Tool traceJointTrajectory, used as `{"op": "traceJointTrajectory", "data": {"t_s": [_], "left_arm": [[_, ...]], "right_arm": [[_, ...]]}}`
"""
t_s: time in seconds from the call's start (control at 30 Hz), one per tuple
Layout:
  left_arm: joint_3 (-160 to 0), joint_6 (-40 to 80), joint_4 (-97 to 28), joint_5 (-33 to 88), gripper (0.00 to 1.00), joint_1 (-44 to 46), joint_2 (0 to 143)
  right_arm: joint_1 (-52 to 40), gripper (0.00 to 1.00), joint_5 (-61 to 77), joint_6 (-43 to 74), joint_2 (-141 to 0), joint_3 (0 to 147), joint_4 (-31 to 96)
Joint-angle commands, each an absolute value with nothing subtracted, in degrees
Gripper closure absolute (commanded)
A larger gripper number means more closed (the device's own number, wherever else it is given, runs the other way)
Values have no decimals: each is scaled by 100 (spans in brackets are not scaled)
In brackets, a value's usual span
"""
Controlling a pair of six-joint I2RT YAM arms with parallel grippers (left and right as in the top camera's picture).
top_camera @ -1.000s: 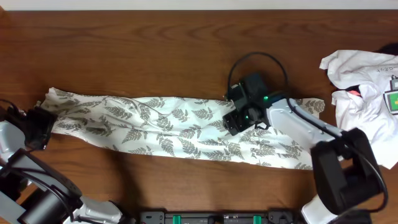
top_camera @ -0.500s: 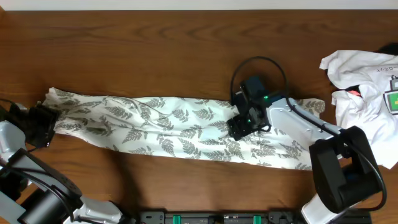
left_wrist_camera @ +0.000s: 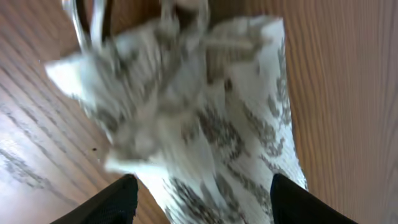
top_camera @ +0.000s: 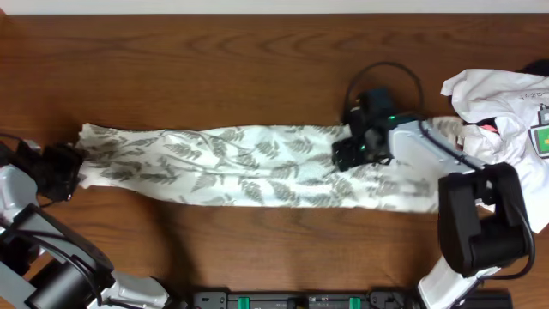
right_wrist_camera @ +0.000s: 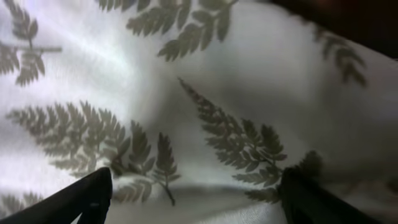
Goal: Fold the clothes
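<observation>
The clothes (top_camera: 249,167) stretch across the table (top_camera: 257,69), nine to three o'clock. The left gripper (top_camera: 73,167) gapes around the nine o'clock end; the right gripper (top_camera: 345,156) presses spread-fingered near two. Both need firm edge pinches before folding.

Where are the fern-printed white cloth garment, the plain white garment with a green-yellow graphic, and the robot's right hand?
fern-printed white cloth garment (top_camera: 240,167): overhead view, middle of the stretched cloth.
plain white garment with a green-yellow graphic (top_camera: 491,93): overhead view, crumpled upper part.
right hand (top_camera: 346,156): overhead view, between its fingertips.
</observation>
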State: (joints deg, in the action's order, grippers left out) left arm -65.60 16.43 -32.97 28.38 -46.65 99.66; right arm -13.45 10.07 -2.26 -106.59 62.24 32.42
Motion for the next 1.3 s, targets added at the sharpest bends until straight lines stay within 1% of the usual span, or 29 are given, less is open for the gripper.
{"op": "traceJointTrajectory", "data": {"t_s": [0.0,0.13,0.4,0.47,0.63,0.7,0.83,0.93,1.03,1.1,1.27], "left_arm": [[-6582,1542,-3312,2915,31,-4578,9968],[-6582,1540,-3312,2915,31,-4525,9968],[-6582,1498,-3315,2838,30,-4519,9968],[-6582,1500,-3339,2532,30,-4517,9968],[-6580,1503,-3190,1323,30,-4519,9968],[-6582,1500,-2967,1188,29,-4519,9968],[-6580,1455,-2543,1201,30,-4515,10060],[-6580,1048,-2464,1470,30,-4484,10269],[-6582,539,-2235,2482,30,-4442,10558],[-6582,381,-2093,2853,30,-4431,10691],[-6582,-220,-1955,2849,30,-4431,10783]], "right_arm": [[-972,14,598,-576,-11216,5935,3094],[-902,13,648,-779,-11216,6060,3061],[-1081,12,862,-781,-11214,6145,3107],[-1135,11,860,-781,-11214,6145,3127],[-1197,11,860,-784,-11214,6145,3262],[-1197,11,860,-784,-11214,6145,3301],[-1197,11,858,-784,-11214,6145,3332],[-1197,11,860,-781,-11214,6145,3341],[-1197,11,858,-781,-11214,6145,3345],[-1197,11,858,-781,-11214,6145,3350],[-1197,11,856,-781,-11214,6145,3452]]}}
